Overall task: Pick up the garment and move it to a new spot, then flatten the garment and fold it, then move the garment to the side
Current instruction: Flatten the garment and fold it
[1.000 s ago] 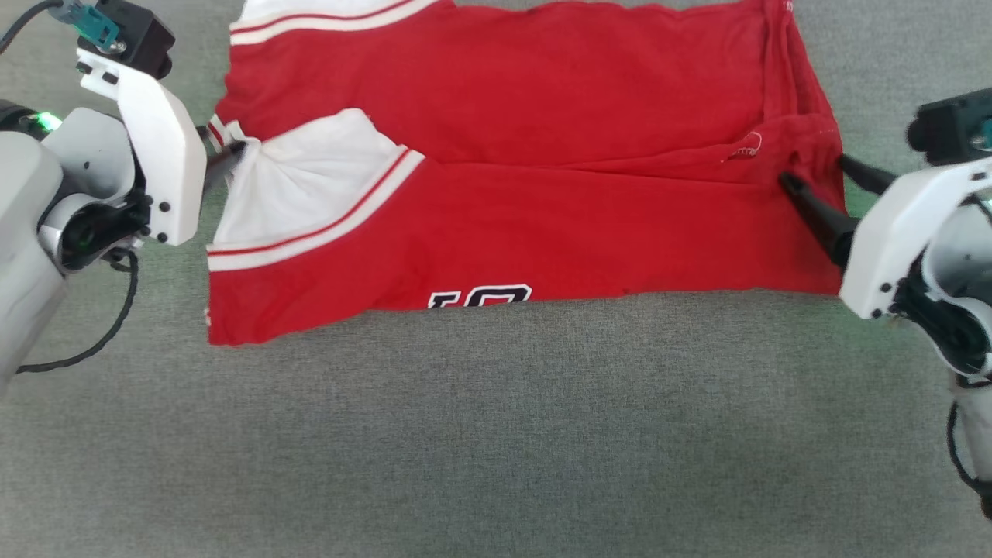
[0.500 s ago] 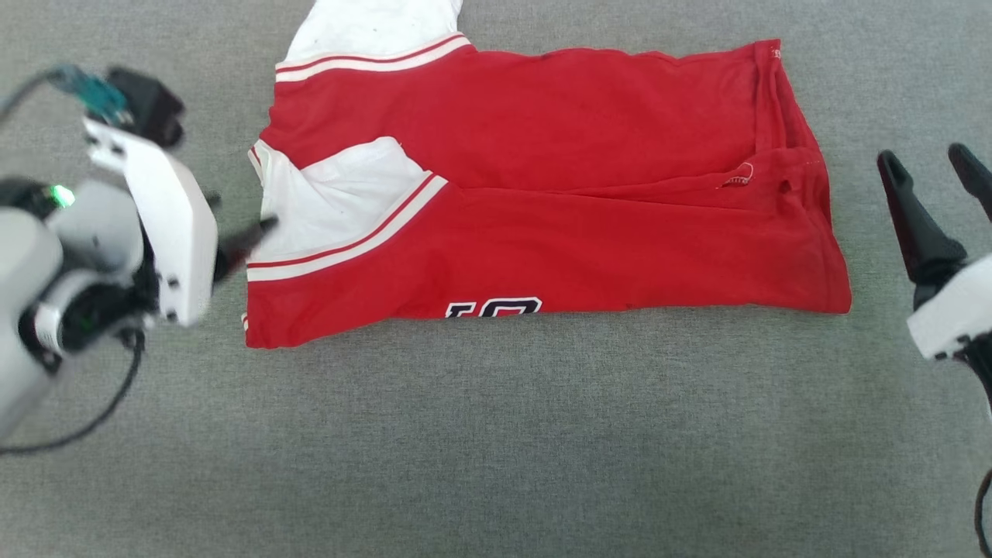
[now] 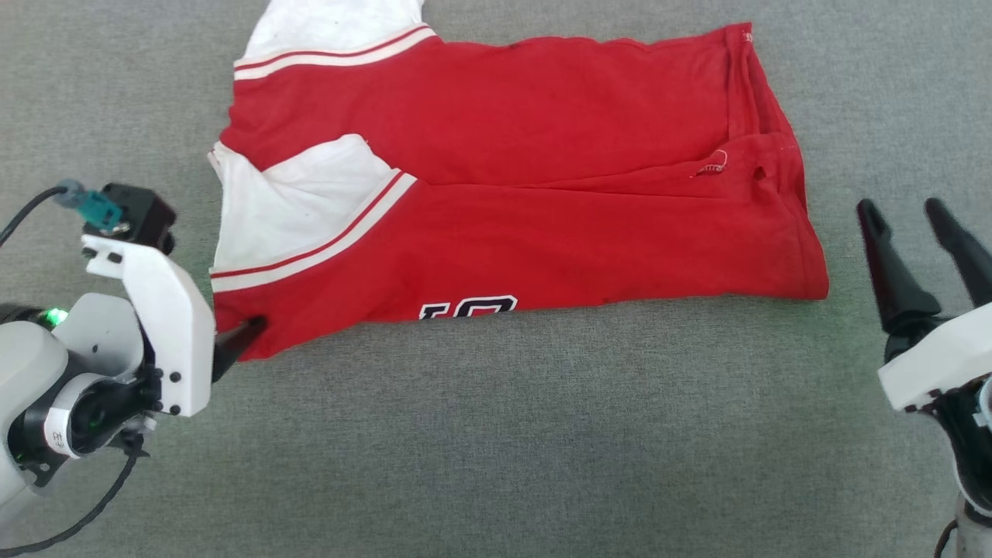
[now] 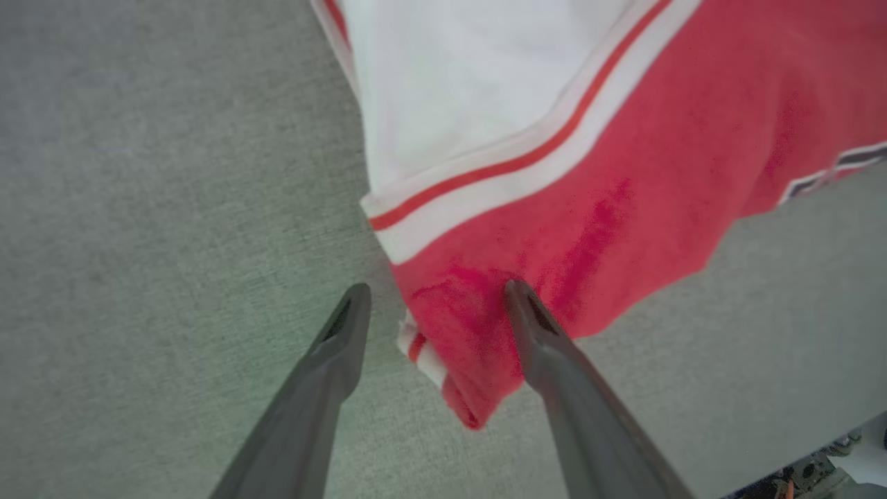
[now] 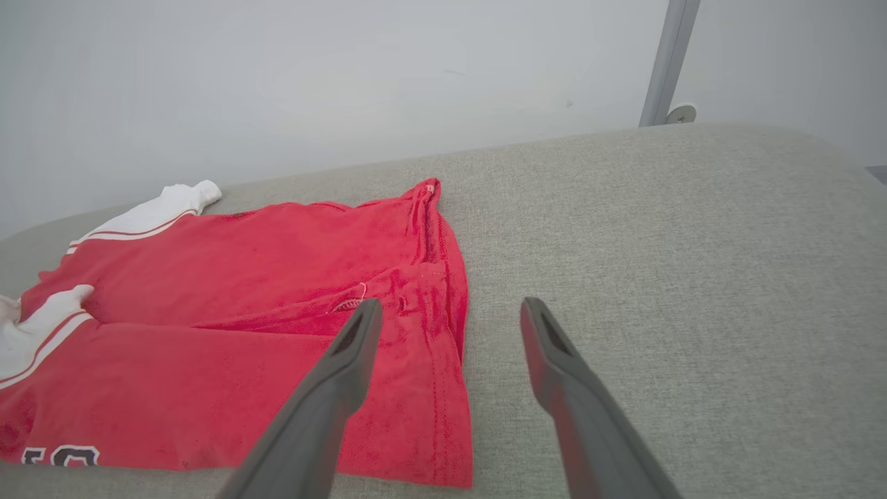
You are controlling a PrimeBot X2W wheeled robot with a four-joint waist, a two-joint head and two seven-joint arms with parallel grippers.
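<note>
Red jersey shirt [image 3: 511, 194] lay folded on the grey upholstered surface [image 3: 496, 434], upper centre, pale wall [image 5: 346, 69] behind. Left gripper [image 4: 436, 291], spread wide, straddled its lower-left corner; right gripper [image 3: 900, 205] hung parted, lower right.

Splayed right claw [image 5: 449, 306] beside garment [image 5: 263, 277]

A grey woven fabric surface [image 3: 496, 434] spreads flat; in the right wrist view its far edge rounds off; behind stands a plain pale wall [image 5: 312, 76]; a slim grey pole [image 5: 666, 62] rises against it, a small round fitting [image 5: 682, 112] at its foot; the light is even.
</note>
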